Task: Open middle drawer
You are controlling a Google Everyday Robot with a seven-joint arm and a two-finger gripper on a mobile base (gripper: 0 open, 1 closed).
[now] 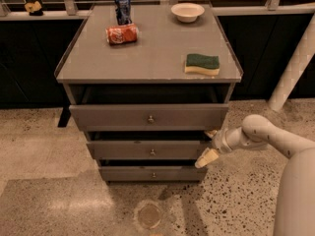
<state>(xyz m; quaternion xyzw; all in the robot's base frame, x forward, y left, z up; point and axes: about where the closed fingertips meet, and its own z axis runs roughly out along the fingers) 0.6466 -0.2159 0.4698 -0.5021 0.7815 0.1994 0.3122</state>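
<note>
The gripper [210,145] is hovering at the right end of the middle drawer [128,150], low in front of the grey cabinet. Its two cream fingertips [206,158] are standing spread apart, one above the other, and they are pinching nothing. The upper tip is lying near the top right corner of the drawer front and the lower tip just beside its bottom right corner. Whether they are touching the panel, I cannot tell.

The white arm [268,134] is reaching in from the right of the gripper. The middle drawer is stretching away to the left of the gripper, and its small round knob [152,152] is sitting well to the left, apart from the fingertips. The top drawer [147,117] is lying just above the gripper, and the bottom drawer [147,173] is lying below and to the left.

Higher up, on the cabinet top [147,58], a green and yellow sponge [202,64] is resting almost straight above the gripper. Farther back a white bowl [187,12] is standing, and up to the left a red can [122,34] is lying on its side just before an upright blue can [122,8].
</note>
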